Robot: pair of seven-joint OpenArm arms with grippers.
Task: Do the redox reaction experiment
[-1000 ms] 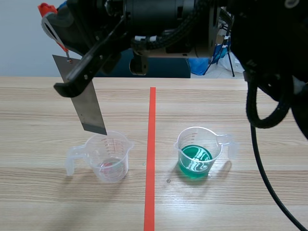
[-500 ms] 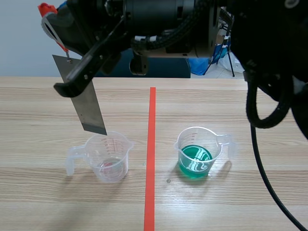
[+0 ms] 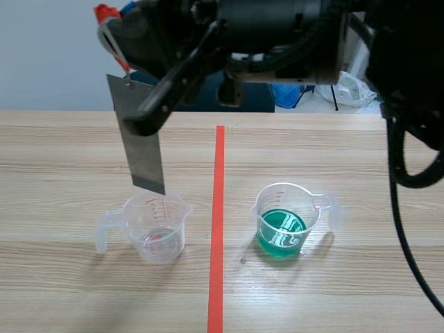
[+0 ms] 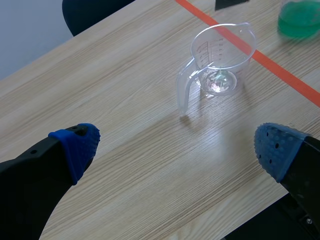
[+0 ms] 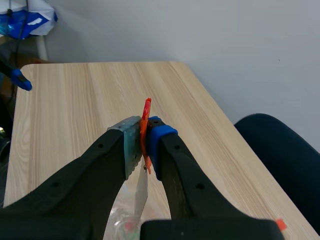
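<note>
Right pincer (image 3: pixel 144 119) is raised, clenched on an orange-red clip holding a plate (image 3: pixel 141 142), a flat grey metal strip; in the right wrist view the pads (image 5: pixel 161 134) pinch the clip from both sides. The clip sticks up out of the grip, just above the fingertips. The plate hangs down from the pincer, a bit tilted. Its lower edge is directly below the grip, abt level w/ the rim of the clear cup (image 3: pixel 158 225); whether it touches, can't tell. That cup stands under the pincer, handle pointing away from the tape line (image 3: pixel 218 208), w/ a pinkish trace at its bottom. The green cup (image 3: pixel 284 220), w/ green liquid in it, sits across the line, well off to the side of the pincer & lower.

Left pincer (image 4: pixel 175 147) is released, fingers wide apart, nothing between them; it hovers over the table (image 4: pixel 115 100). The clear cup (image 4: pixel 220 60) stands ahead of it, apart, handle turned toward it; the green cup (image 4: pixel 300 17) is farther ahead, past the line (image 4: pixel 280 70).
</note>
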